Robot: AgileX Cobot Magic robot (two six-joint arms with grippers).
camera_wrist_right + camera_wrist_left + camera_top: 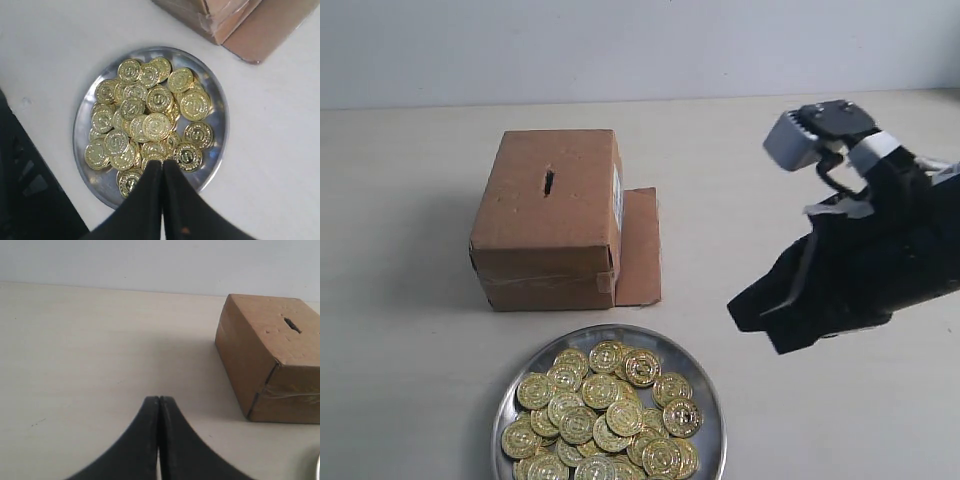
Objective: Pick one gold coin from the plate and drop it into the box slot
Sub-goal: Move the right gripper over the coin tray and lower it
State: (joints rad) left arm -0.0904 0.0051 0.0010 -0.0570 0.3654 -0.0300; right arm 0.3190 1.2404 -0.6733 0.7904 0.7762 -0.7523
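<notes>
The brown cardboard box (548, 225) stands on the table with its dark slot (549, 182) in the top face. In front of it, the silver plate (711, 402) holds a heap of gold coins (600, 415). My right gripper (745, 308) hangs shut to the right of the plate, holding nothing. In the right wrist view its tips (161, 162) sit over the plate's (97, 182) near edge, above the coins (150, 120). My left gripper (159, 399) is shut and empty over bare table, apart from the box (270, 355) and slot (291, 324). It is out of the exterior view.
A loose cardboard flap (640, 250) lies flat against the box's right side. The right arm's black sleeve (880, 260) fills the right side of the table. A pale wall runs behind the table.
</notes>
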